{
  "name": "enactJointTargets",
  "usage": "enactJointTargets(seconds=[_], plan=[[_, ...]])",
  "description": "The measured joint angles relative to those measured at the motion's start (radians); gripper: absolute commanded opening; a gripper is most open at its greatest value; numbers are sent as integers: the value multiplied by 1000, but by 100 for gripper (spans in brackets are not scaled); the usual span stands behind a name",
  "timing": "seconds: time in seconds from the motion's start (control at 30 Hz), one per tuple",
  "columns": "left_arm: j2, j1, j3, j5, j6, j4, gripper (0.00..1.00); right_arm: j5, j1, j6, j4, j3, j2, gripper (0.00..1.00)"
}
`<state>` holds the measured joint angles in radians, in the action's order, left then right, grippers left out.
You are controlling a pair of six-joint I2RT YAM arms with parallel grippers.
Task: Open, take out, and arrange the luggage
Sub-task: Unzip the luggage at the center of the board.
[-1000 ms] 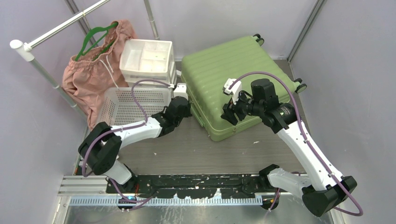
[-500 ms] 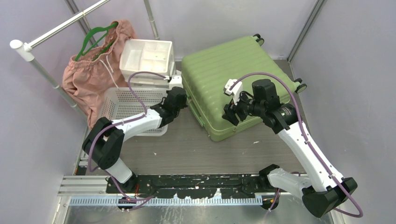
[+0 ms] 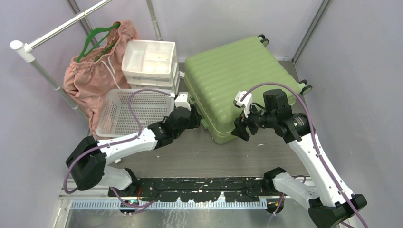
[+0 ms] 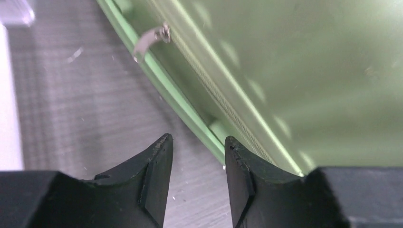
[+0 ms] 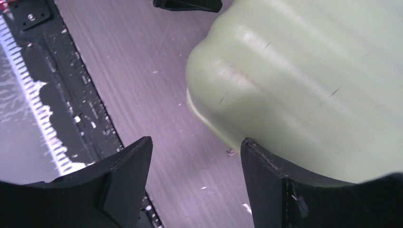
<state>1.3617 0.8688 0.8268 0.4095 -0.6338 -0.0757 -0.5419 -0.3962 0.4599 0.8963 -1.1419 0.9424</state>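
Looking down from the overhead camera, I see the luggage [image 3: 237, 71] lying shut and flat at the far right of the table [image 3: 190, 152], with the white basket [image 3: 133, 111] to its left. My left claw [image 3: 195, 118] is at the case's near-left edge, and my right claw [image 3: 240, 129] is at its near corner.

Over to my left wrist: the jaws stand apart with nothing between them. The zip pull [image 4: 151, 38] dangles from the seam, well ahead of me. If I close here, I reckon I'll nip the rim and miss the pull.

Now my right wrist: the claw is spread wide and empty, one finger [image 5: 285, 190] right at the rounded corner. A shove there could send the case skidding across the smooth table.
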Motion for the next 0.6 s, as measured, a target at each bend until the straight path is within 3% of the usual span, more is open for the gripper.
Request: enactJointTargets(seconds=[0.43, 0.6], plan=[[172, 19, -1, 101, -222, 7, 51, -80, 51, 8, 122, 30, -9, 74], [192, 18, 9, 122, -249, 7, 40, -88, 53, 9, 127, 39, -23, 74]])
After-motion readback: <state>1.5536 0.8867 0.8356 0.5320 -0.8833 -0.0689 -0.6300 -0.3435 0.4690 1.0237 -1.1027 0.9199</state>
